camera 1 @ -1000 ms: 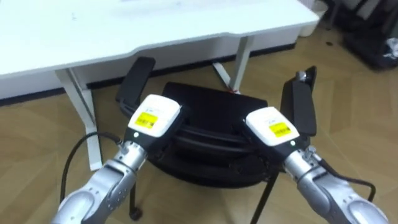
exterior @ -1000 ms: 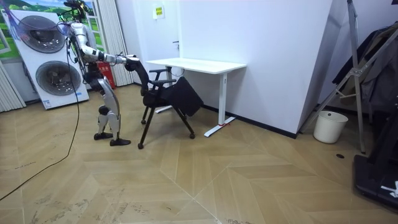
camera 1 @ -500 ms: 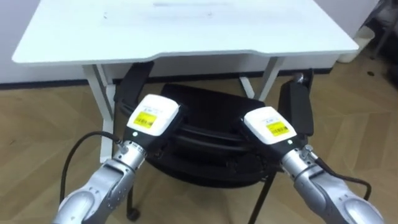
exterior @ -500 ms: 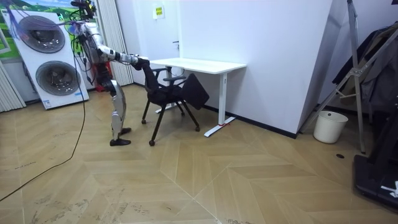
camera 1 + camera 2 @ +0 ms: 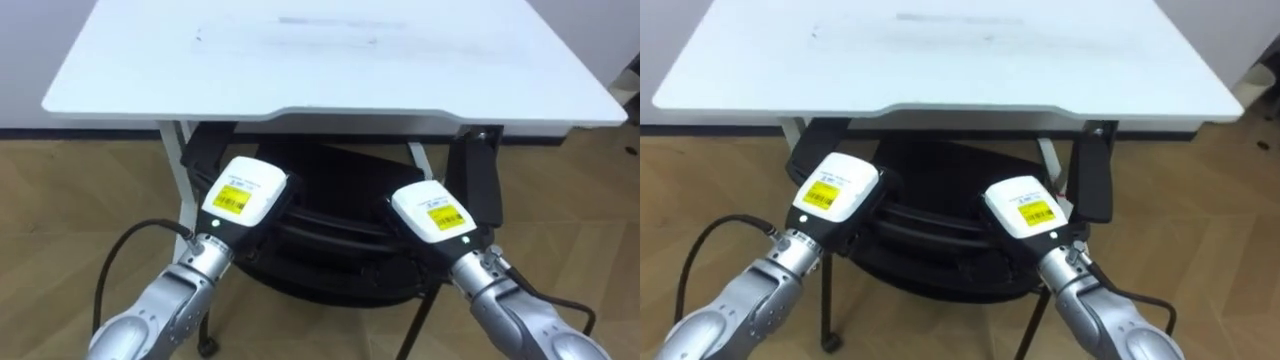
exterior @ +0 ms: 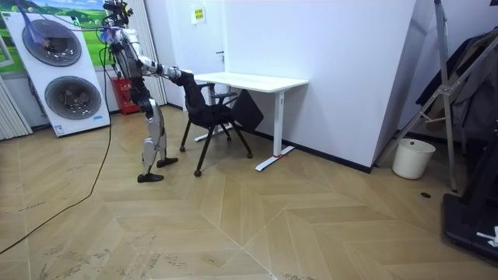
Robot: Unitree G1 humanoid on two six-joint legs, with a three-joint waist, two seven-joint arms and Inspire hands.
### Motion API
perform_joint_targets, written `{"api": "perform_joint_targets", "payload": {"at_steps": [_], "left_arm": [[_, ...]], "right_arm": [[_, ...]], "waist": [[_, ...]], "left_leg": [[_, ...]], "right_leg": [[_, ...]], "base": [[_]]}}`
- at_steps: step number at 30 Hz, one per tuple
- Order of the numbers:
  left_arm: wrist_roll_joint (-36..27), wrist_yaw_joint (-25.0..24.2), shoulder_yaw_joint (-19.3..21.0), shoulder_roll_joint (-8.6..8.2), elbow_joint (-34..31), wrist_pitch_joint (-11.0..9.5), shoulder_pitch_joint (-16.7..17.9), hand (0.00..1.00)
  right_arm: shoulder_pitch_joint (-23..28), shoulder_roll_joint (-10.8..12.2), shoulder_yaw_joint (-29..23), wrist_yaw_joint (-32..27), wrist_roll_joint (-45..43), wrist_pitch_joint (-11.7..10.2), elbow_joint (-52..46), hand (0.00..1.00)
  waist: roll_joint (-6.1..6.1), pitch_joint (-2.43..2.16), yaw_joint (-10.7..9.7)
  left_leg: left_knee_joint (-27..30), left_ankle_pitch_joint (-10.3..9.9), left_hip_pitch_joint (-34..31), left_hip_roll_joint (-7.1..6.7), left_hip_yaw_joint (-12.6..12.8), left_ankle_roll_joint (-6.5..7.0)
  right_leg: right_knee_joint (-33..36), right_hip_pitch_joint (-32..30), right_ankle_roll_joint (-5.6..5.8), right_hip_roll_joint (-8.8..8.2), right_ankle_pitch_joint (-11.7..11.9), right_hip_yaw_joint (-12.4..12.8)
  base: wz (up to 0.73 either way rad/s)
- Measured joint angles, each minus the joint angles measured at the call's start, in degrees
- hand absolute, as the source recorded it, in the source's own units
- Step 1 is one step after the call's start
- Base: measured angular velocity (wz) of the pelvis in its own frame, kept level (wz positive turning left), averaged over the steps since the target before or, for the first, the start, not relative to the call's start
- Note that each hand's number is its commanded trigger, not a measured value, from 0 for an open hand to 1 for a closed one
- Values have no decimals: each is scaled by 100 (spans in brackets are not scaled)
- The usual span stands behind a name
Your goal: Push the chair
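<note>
From my head cameras, the white rectangular worktop (image 5: pixel 330 60) on white legs spans the top of the view. The black office chair with padded armrests (image 5: pixel 335 180) has its seat and armrests partly under the worktop's near edge, and I stand right behind it. My left hand (image 5: pixel 243 195) and right hand (image 5: pixel 430 212) sit against the backrest's top, apart. Their fingers are hidden, so I cannot tell whether they are spread or curled.

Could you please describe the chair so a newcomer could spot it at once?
Find the white desk by the wall. Partly tucked under its side nearer the stacked washing machines stands the chair, with the robot's left hand and right hand at its backrest. It is the only black, armrested seat there.
</note>
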Motion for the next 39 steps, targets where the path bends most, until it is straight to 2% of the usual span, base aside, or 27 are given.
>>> {"api": "perform_joint_targets", "payload": {"at_steps": [2, 4, 5, 6, 7, 9, 11, 14, 15, 16, 17, 18, 19, 20, 21, 22, 23, 27, 29, 31, 33, 34, 35, 36, 37, 38, 39], "left_arm": [[-41, -15, 17, 7, -8, -19, 3, 100], [-49, -46, 55, -43, 16, -33, -5, 100], [-55, -83, 55, -61, 56, -44, -34, 100], [-55, -107, 55, -84, 95, -43, -36, 100], [-55, -109, 55, -84, 124, -50, -35, 100], [-59, -105, 56, -83, 168, -78, -36, 100], [-59, -73, 56, -65, 196, -121, -42, 100], [-47, 17, 117, 110, 155, -243, -49, 100], [-47, 35, 137, 157, 177, -292, -56, 100], [-47, 36, 145, 166, 199, -312, -55, 100], [-50, 42, 149, 194, 228, -337, -30, 100], [-56, 107, 148, 253, 221, -384, 53, 100], [-74, 146, 135, 255, 221, -406, 131, 100], [-43, 182, 140, 191, 191, -392, 212, 100], [-51, 174, 146, 275, 65, -437, 398, 100], [-52, 205, 182, 308, -10, -452, 498, 100], [-115, 242, 221, 374, -116, -460, 626, 100], [-213, 222, 322, 405, -34, -444, 626, 100], [-212, 227, 332, 374, 30, -428, 585, 100], [-219, 259, 332, 368, 77, -424, 562, 100], [-226, 247, 326, 226, 290, -410, 418, 100], [-215, 239, 305, 110, 454, -399, 337, 100], [-215, 239, 296, 106, 492, -399, 317, 100], [-216, 248, 282, 96, 502, -399, 305, 100], [-208, 251, 278, 92, 502, -394, 305, 100], [-142, 263, 270, 75, 498, -356, 303, 100], [-77, 254, 260, 30, 482, -332, 304, 42]], "right_arm": [[0, -13, -3, 19, 0, 10, -45, 100], [-42, -60, 0, 56, -1, 14, -75, 100], [-57, -62, 4, 89, 1, 30, -58, 100], [-57, -56, 14, 95, 7, 29, -20, 100], [-57, -43, 29, 95, 9, 30, 7, 100], [-57, -33, 58, 98, 10, 31, 37, 100], [-52, 19, 80, 74, 4, 44, 85, 100], [-46, 139, 209, -42, 4, 171, 61, 100], [-44, 170, 264, -63, 3, 224, 54, 100], [-45, 171, 303, -76, 3, 241, 64, 100], [-43, 172, 392, -108, 8, 264, 89, 100], [-28, 159, 451, -126, 10, 248, 95, 100], [-23, 147, 447, -132, 2, 239, 113, 100], [1, 72, 453, -98, 18, 116, 158, 100], [175, -18, 498, -106, 15, 6, -15, 100], [286, -60, 533, -89, -26, 18, -217, 100], [404, -66, 553, -46, -144, 35, -451, 100], [241, 76, 631, 211, -208, 93, -455, 100], [186, 111, 630, 284, -221, 127, -425, 100], [166, 139, 630, 312, -220, 155, -428, 100], [145, 92, 595, 330, -201, 156, -425, 100], [159, 75, 574, 340, -192, 172, -366, 100], [149, 99, 571, 339, -193, 186, -324, 97], [135, 158, 557, 326, -223, 210, -256, 50], [134, 181, 546, 302, -232, 207, -221, 34], [136, 191, 537, 290, -239, 201, -180, 0], [184, 177, 525, 285, -225, 208, -199, 0]], "waist": [[0, 3, 70], [46, 18, 161], [77, 36, 140], [96, 72, 165], [113, 79, 161], [287, 136, 155], [403, 131, 92], [441, 140, 147], [420, 121, 118], [448, 139, 120], [451, 138, 65], [411, 101, -28], [427, 74, -67], [394, 13, -86], [387, -50, -64], [414, -62, -67], [477, -6, -81], [543, 10, -91], [566, 8, -111], [596, -2, -131], [601, 15, -378], [670, -2, -377], [666, -24, -358], [683, -40, -372], [682, -47, -395], [608, -56, -438], [550, -63, -508]], "left_leg": [[161, -202, 13, -46, 94, 49], [306, -425, 48, -81, 193, 117], [434, -557, 94, -116, 213, 179], [575, -691, 186, -102, 261, 235], [622, -770, 233, -99, 250, 253], [805, -1044, 364, -48, 158, 312], [785, -1175, 471, 0, -62, 366], [607, -1185, 567, 63, -295, 377], [541, -1198, 645, 84, -409, 357], [488, -1207, 717, 90, -457, 337], [406, -1237, 834, 90, -584, 297], [358, -1296, 944, 80, -683, 255], [346, -1342, 1023, 92, -779, 216], [354, -1432, 1156, 87, -898, 149], [399, -1496, 1204, 126, -953, 4], [450, -1533, 1212, 161, -984, -50], [510, -1614, 1278, 206, -1017, -133], [529, -1726, 1319, 467, -1088, -323], [571, -1756, 1289, 633, -1048, -376], [720, -1780, 1234, 798, -975, -408], [1492, -2010, 1012, 881, -932, -494], [1624, -2127, 959, 1002, -910, -554], [1615, -2141, 955, 1035, -867, -577], [1541, -2148, 937, 1036, -880, -593], [1478, -2146, 932, 1017, -908, -590], [1329, -2121, 934, 975, -916, -557], [1159, -2056, 932, 889, -985, -515]], "right_leg": [[274, -26, 72, -149, -122, 38], [1051, -238, 212, -366, -229, 154], [1962, -555, 266, -599, -182, 235], [2681, -789, 282, -776, -3, 435], [2938, -857, 277, -814, 122, 516], [3537, -1008, 261, -855, 702, 652], [3745, -1197, 270, -718, 1020, 787], [3442, -1863, 306, -377, 465, 1091], [2927, -2104, 276, -229, 422, 1199], [2584, -2190, 273, -160, 431, 1281], [1760, -2254, 277, -83, 550, 1380], [877, -2235, 248, -86, 763, 1438], [642, -2205, 260, -34, 861, 1438], [293, -2068, 251, 61, 1209, 1590], [247, -1932, 140, 149, 1479, 1606], [279, -1875, 109, 166, 1499, 1524], [343, -1791, -14, 211, 1578, 1422], [433, -1742, -192, 413, 1444, 1299], [468, -1755, -103, 561, 1345, 1396], [830, -1839, -34, 685, 1069, 1572], [1398, -1948, -286, 677, 733, 1515], [1413, -1946, -300, 676, 716, 1335], [1408, -1925, -298, 662, 716, 1275], [1344, -1887, -290, 601, 721, 1128], [1291, -1864, -274, 566, 730, 1055], [1172, -1842, -200, 544, 778, 1067], [1049, -1832, -132, 548, 832, 1146]], "base": [[-17], [-22], [0], [5], [0], [2], [8], [15], [38], [52], [65], [71], [69], [48], [40], [29], [13], [7], [8], [31], [71], [29], [-5], [-6], [16], [43], [43]]}}
